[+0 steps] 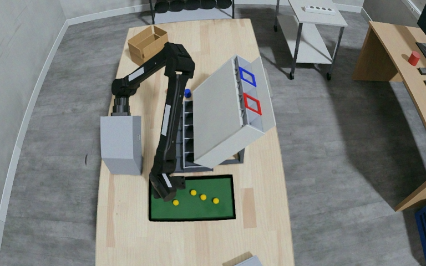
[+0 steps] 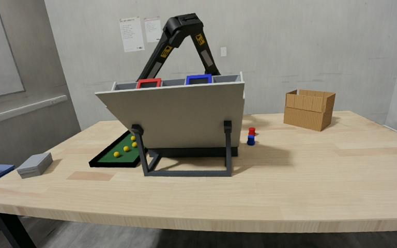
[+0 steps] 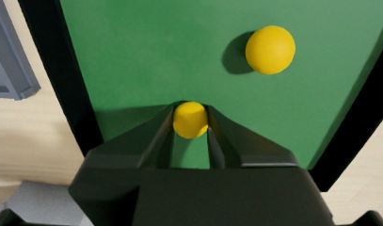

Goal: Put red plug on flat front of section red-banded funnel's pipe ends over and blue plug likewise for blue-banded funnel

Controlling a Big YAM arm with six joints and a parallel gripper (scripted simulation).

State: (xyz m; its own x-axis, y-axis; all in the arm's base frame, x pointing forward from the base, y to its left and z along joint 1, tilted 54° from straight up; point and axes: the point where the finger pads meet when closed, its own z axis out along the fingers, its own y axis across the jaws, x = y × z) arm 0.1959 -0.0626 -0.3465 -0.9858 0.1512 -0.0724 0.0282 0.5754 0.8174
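My gripper point(image 3: 190, 112) point(image 1: 167, 197) is low in the green marble tray point(image 1: 191, 218) point(image 2: 111, 165) point(image 3: 70, 85), at its end nearest the arm's base, and is shut on a yellow marble point(image 3: 190, 118). A second marble point(image 3: 270, 50) point(image 1: 175, 202) lies just ahead; three more point(image 1: 203, 197) lie further along. The held marble is hidden in the top and exterior views. The blue plug point(image 1: 187, 93) point(image 2: 250, 140) and the red plug point(image 2: 252, 131) stand on the table beside the grey cover point(image 1: 215, 112) point(image 2: 179, 113). The red-banded funnel point(image 1: 244, 101) point(image 2: 148, 79) and the blue-banded funnel point(image 1: 240, 73) point(image 2: 198, 75) sit along its top.
A row of grey sections point(image 1: 188, 131) lies under the cover's low edge, beside the arm. A grey block point(image 1: 121, 144) stands by the arm's base. A cardboard box point(image 1: 147, 42) point(image 2: 308, 109) is at the far end of the table. A small grey box point(image 2: 34, 165) lies near the edge.
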